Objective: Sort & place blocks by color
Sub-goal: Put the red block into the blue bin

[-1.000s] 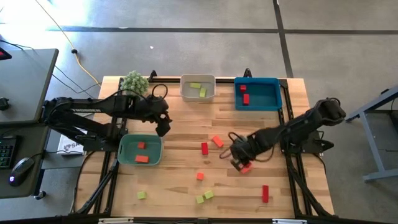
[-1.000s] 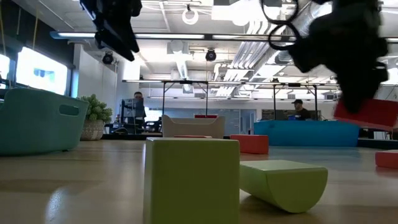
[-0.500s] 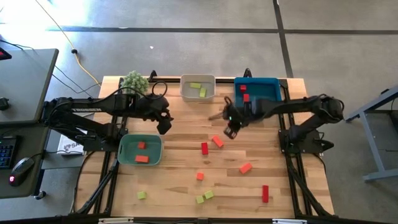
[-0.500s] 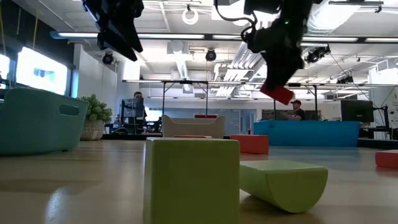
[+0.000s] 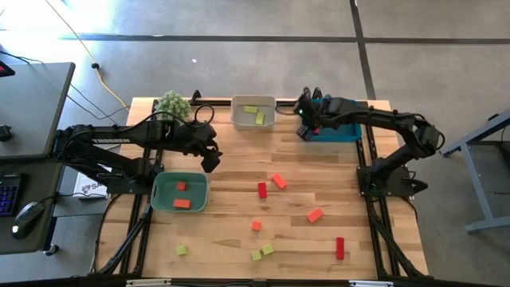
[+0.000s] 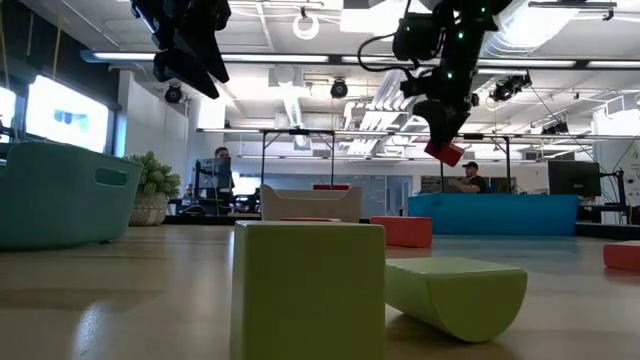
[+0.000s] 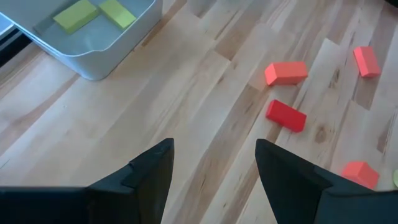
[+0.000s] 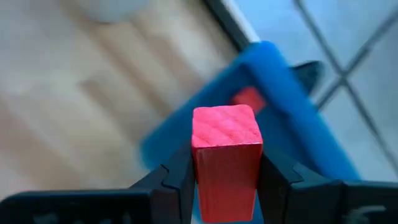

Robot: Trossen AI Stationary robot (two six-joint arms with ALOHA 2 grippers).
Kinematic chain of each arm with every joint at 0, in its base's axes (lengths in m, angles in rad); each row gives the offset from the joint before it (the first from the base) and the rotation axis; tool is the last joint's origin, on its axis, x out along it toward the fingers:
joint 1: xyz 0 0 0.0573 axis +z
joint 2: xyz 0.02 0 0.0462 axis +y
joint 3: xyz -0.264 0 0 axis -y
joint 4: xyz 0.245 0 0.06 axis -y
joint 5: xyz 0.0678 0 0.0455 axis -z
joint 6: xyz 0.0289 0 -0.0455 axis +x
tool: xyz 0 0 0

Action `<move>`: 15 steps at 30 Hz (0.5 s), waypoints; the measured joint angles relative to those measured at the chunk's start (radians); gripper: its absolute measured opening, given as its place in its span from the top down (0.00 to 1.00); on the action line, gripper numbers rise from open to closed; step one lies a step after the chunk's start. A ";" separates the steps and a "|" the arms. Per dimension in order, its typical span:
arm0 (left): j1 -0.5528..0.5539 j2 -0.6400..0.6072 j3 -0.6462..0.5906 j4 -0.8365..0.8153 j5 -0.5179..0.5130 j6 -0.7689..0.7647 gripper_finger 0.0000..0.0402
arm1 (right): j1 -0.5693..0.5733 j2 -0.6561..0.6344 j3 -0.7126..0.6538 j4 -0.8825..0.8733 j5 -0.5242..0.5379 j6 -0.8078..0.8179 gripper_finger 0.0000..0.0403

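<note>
Red block (image 8: 226,149) clamped between right fingers (image 8: 278,180); left fingers (image 7: 152,174) wide apart.

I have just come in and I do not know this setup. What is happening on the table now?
The right pincer is shut on a small dark red block and holds it at the blue plastic tray. The left pincer hangs open above the wooden table, near the green tray. Other red, orange and yellow-green blocks lie loose on the table.
</note>
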 joint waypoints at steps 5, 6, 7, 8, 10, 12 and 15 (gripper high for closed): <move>0.000 0.000 0.000 0.000 0.000 0.000 0.46 | -0.115 0.000 -0.015 0.068 0.023 -0.081 0.75; 0.000 0.000 0.000 0.001 0.000 0.000 0.46 | -0.138 0.000 -0.026 0.082 0.021 -0.096 0.75; 0.000 0.000 0.000 0.001 0.000 0.000 0.46 | -0.158 0.000 -0.038 0.101 0.020 -0.109 0.75; 0.000 0.000 0.000 0.003 0.000 0.000 0.46 | -0.178 0.000 -0.052 0.127 0.017 -0.123 0.75; 0.000 0.000 0.000 0.006 0.000 -0.001 0.46 | -0.215 0.000 -0.085 0.167 0.000 -0.138 0.75; 0.000 0.000 0.000 0.007 0.000 -0.001 0.46 | -0.251 0.000 -0.113 0.192 -0.031 -0.146 0.75; 0.000 0.000 0.000 0.008 0.000 -0.001 0.46 | -0.295 0.000 -0.156 0.240 -0.065 -0.152 0.75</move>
